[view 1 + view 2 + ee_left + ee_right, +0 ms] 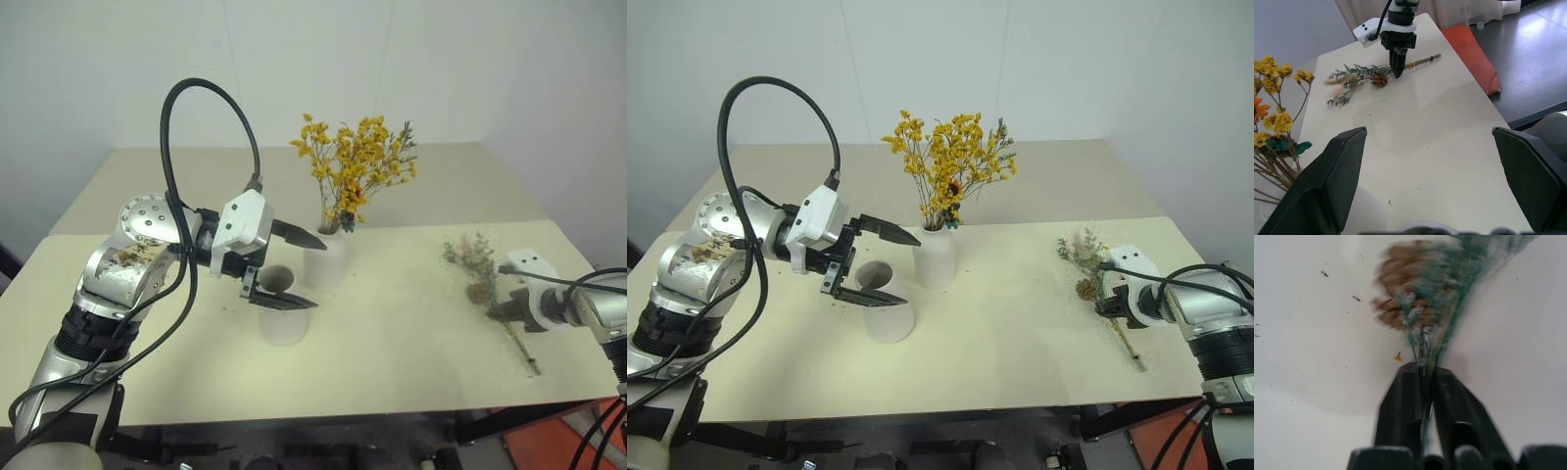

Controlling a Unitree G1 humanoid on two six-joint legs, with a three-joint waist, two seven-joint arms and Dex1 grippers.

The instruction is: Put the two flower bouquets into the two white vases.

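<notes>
Tabletop (pixel 392 294): sparse grey-green bouquet (pixel 477 262).

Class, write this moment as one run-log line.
yellow bouquet: in narrow vase | right gripper: shut on grey-green bouquet, on table | wide vase: empty | left gripper: open

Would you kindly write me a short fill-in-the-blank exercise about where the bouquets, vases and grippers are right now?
1. The yellow-orange bouquet stands in the ____ vase.
2. The grey-green bouquet lies on the ____.
3. The right gripper has its fingers ____ on the grey-green bouquet's stems.
4. The left gripper, fingers open, hovers over the ____ vase.

Missing words: narrow-necked; table; shut; wide-mouthed
</notes>
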